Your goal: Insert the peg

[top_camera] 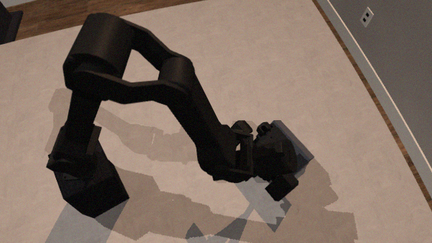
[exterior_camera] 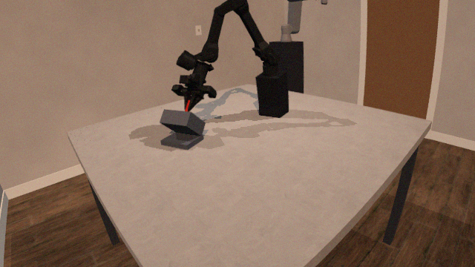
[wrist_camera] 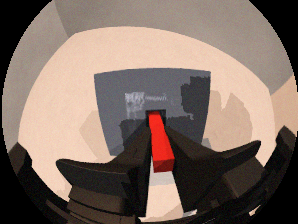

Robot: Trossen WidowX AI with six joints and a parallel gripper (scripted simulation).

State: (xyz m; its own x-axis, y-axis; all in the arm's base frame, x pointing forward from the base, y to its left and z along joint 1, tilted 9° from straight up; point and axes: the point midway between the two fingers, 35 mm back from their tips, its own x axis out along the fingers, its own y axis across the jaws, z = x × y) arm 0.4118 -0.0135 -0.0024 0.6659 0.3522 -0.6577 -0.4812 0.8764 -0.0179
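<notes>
Peg (wrist_camera: 158,137): a red square bar, clamped between the fingers of the hand and pointing down and forward at the panel. In the wrist view its far tip sits at the dark mouth of the hole; most of its length is outside.
Hole (wrist_camera: 156,111): a small dark square opening in the panel's sloped face, directly ahead of the peg tip. How deep the tip has gone cannot be told.
Sloped panel (exterior_camera: 182,121): a grey block tilted up off a flat grey base, standing on the bench under the hand.
Hand (exterior_camera: 190,101): closed narrowly on the peg, gripping its upper end, poised just above the panel's upper edge.
Arm (top_camera: 189,101): black, reaching from its base and bent down over the panel; from the top view it hides the hole.
Bench (exterior_camera: 260,178): pale top carrying panel and arm base.
Progress: insertion looks just begun, judging by the length of red showing.
Risk: if the peg's axis is off the hole's slope, the square edges could jam at the mouth.
Risk: pushing on against a jam could slide the peg back through the fingers or shove the panel along the bench.
</notes>
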